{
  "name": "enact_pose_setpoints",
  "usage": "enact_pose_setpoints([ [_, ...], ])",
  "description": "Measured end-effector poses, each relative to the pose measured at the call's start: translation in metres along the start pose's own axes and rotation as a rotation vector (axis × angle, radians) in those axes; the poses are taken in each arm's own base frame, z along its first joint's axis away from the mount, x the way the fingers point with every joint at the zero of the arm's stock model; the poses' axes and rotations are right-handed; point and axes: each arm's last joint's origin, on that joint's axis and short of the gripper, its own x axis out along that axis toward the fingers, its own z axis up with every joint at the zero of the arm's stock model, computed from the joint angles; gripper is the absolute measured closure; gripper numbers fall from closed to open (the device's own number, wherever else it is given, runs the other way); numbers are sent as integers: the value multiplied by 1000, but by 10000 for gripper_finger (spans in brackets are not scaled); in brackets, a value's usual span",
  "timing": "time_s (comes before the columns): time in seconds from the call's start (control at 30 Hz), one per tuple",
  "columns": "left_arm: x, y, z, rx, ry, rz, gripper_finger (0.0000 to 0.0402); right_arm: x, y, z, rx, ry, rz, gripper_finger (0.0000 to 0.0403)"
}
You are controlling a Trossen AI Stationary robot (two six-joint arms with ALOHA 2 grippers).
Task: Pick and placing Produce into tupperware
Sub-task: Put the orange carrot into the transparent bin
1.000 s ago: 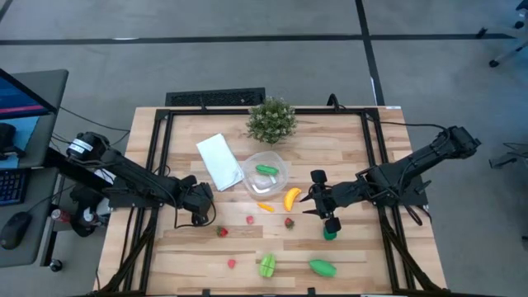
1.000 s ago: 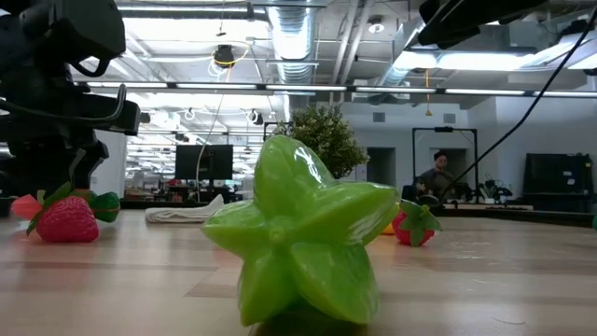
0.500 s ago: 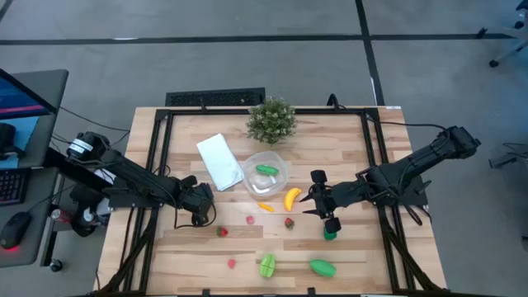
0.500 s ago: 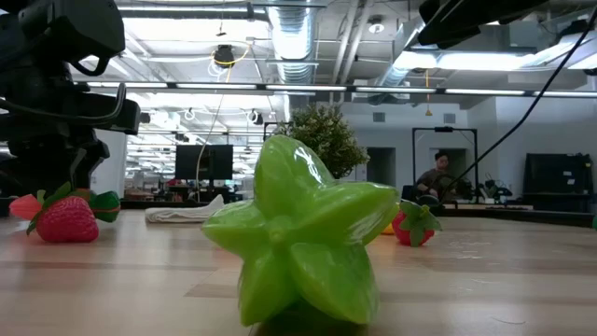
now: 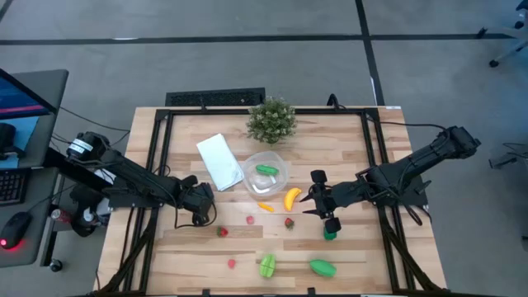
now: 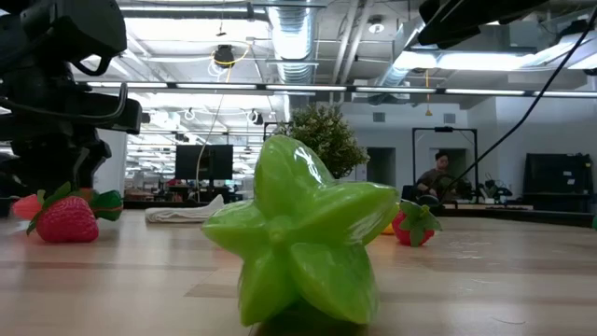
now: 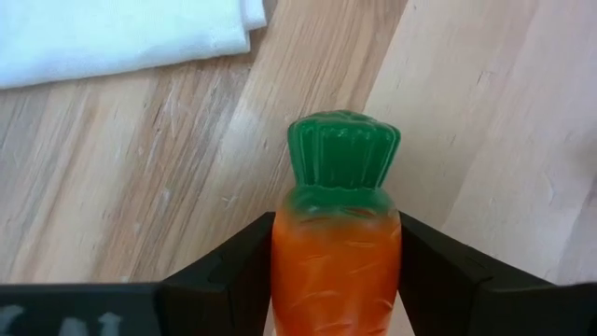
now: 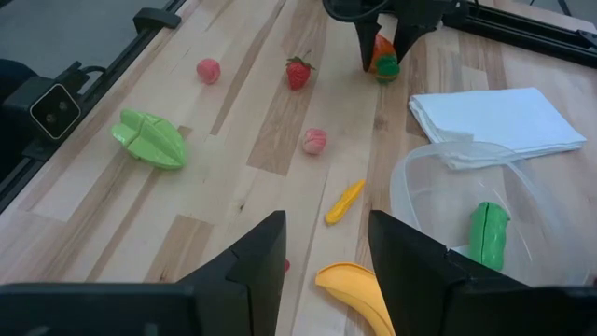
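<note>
My left gripper (image 5: 202, 218) is low over the table's left part, shut on an orange toy carrot (image 7: 336, 252) with a green top (image 7: 343, 149). My right gripper (image 5: 316, 200) hangs open above the table right of centre, holding nothing. The clear round tupperware (image 5: 266, 173) stands at mid-table with one green piece (image 8: 487, 233) inside. A yellow banana (image 5: 292, 198) and a small orange piece (image 5: 265, 207) lie beside it. Strawberries (image 5: 222, 232) (image 5: 289, 222), pink bits (image 5: 250, 220) and green pieces (image 5: 267, 265) (image 5: 322, 267) (image 5: 330, 235) lie nearer the front edge. My left gripper pinches the carrot's orange body (image 7: 338, 280) between its two fingers, one on each side, just behind the green top. The fingers come steeply from above. The green top (image 8: 386, 67) sticks out toward the table's right. I cannot tell whether the carrot rests on the table.
A folded white cloth (image 5: 219, 161) lies left of the tupperware, and a bushy potted plant (image 5: 271, 120) stands at the far edge. Black frame rails (image 5: 157, 157) run along the table's sides. A green star-shaped fruit (image 6: 298, 243) fills the low view.
</note>
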Motion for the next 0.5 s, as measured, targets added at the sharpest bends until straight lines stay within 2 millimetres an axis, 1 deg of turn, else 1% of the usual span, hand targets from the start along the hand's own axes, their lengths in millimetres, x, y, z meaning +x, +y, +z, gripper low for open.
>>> enact_pose_setpoints([
  [0.1,-3,-2,4,18,-11,-9,219,0,0,0,0,0,0,257],
  [0.23,-12,-10,16,61,-55,-36,219,0,0,0,0,0,0,257],
  [0.37,-27,-21,34,127,-136,-53,219,0,0,0,0,0,0,257],
  [0.5,-45,-30,54,217,-258,-14,219,0,0,0,0,0,0,257],
])
